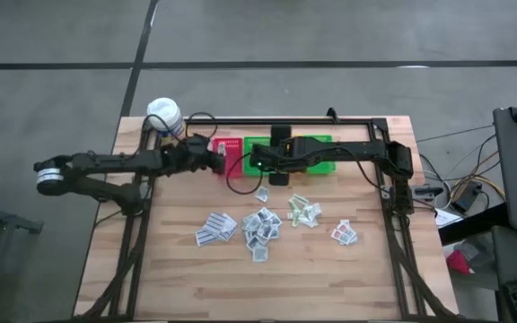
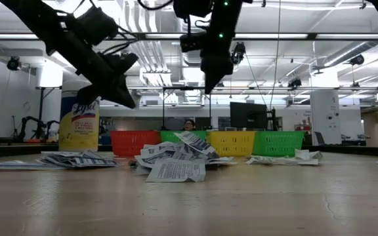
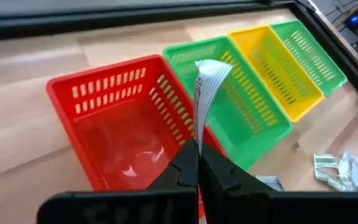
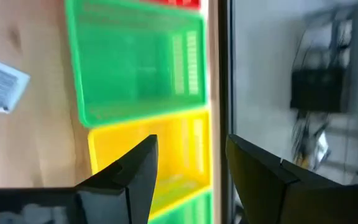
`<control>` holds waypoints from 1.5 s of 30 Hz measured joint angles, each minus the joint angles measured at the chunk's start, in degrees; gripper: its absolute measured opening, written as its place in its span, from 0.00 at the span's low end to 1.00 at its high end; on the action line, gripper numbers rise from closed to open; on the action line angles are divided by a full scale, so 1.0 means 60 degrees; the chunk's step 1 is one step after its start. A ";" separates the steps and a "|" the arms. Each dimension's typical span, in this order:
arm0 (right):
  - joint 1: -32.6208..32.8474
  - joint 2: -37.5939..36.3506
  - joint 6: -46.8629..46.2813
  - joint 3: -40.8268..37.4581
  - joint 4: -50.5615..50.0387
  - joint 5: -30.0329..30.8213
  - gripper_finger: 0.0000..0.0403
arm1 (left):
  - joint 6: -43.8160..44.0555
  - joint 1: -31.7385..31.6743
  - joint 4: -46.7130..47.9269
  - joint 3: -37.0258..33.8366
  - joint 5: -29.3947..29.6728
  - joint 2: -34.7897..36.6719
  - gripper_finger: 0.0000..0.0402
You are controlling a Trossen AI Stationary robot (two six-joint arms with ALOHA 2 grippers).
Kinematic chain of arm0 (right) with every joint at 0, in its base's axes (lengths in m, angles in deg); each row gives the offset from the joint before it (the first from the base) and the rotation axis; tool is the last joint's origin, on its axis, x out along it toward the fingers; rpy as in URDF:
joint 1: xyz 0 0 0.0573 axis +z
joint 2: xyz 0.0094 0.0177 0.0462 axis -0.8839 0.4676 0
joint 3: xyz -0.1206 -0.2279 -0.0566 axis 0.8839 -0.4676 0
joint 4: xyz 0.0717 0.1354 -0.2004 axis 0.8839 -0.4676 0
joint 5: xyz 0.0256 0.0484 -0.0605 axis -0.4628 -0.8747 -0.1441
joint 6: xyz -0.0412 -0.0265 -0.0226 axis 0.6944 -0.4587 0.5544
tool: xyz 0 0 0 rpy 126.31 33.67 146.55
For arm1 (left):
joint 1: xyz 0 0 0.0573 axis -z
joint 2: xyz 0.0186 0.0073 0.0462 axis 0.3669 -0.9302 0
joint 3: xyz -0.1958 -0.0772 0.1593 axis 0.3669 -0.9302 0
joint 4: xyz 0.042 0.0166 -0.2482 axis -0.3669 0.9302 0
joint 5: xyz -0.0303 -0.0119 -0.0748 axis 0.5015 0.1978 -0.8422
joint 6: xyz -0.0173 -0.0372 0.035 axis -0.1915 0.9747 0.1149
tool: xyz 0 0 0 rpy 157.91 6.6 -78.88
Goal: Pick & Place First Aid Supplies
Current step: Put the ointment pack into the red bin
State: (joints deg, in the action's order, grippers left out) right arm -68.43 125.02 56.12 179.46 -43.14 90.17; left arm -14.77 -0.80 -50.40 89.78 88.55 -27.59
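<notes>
My left gripper (image 1: 218, 161) hangs over the red bin (image 3: 123, 124), shut on a white sachet with grey print (image 3: 207, 87). My right gripper (image 4: 191, 143) stands open above the row of bins, over the yellow bin (image 4: 166, 155) and the green bin (image 4: 135, 68), with nothing between its fingers. Several more first aid sachets (image 1: 258, 224) lie flat in loose heaps on the wooden table's middle (image 2: 172, 160). My left gripper pinches one end of the sachet (image 3: 199, 124) between its two fingers. The fingers slant downward from the table's left. The sachet sticks out past the fingertips, seen edge-on, its free end (image 3: 215, 67) curled over. It is clear of the table, above the red bin's wall beside the green bin.
Red, green (image 3: 229, 93), yellow (image 3: 278, 68) and a second green bin (image 3: 309, 53) stand side by side at the table's far side. A white-capped yellow bottle (image 1: 164, 115) stands at the far left corner. A black frame (image 1: 393, 215) runs along the table's sides and far edge.
</notes>
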 joint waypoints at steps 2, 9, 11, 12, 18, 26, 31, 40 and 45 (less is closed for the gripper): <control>-0.0031 -0.0104 -0.0284 -0.0123 -0.0128 -0.0006 0.46 | 0.0004 -0.0411 0.0008 0.0000 -0.0552 -0.0129 0.00; -0.0122 -0.1332 -0.0299 -0.1359 0.0680 -0.0686 0.46 | 0.0035 -0.0976 0.0026 0.0076 -0.1896 -0.0869 0.00; -0.0178 -0.1894 -0.0398 -0.1920 0.1038 -0.1085 0.46 | 0.0032 -0.0982 -0.0006 0.0233 -0.1978 -0.1075 0.00; -0.0207 -0.2211 -0.0454 -0.2227 0.1222 -0.1212 0.45 | 0.0033 -0.0987 -0.0018 0.0317 -0.1983 -0.1177 0.00; -0.0206 -0.4115 -0.0953 -0.4123 0.2126 -0.1293 0.45 | 0.0028 -0.1078 0.0326 0.1044 -0.2313 -0.2040 0.00; -0.0210 -0.6711 -0.1427 -0.6632 0.3747 -0.1662 0.44 | -0.0230 -0.1363 0.1613 0.1954 -0.2833 -0.3204 0.00; -0.0206 -0.8003 -0.1944 -0.7880 0.4584 -0.2669 0.44 | -0.0212 -0.1525 0.1833 0.2134 -0.2934 -0.3439 0.00; -0.0199 -0.9224 -0.2115 -0.8618 0.4655 -0.2998 0.44 | 0.0025 -0.1577 0.1989 0.2215 -0.2913 -0.3645 0.00; -0.0202 -0.9408 -0.2114 -0.8704 0.4648 -0.2994 0.44 | 0.0186 -0.1574 0.1995 0.2261 -0.2885 -0.3778 0.00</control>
State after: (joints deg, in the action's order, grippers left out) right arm -69.65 68.58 43.43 127.24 -15.25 72.20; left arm -13.66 -10.24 -38.43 103.35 71.24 -50.26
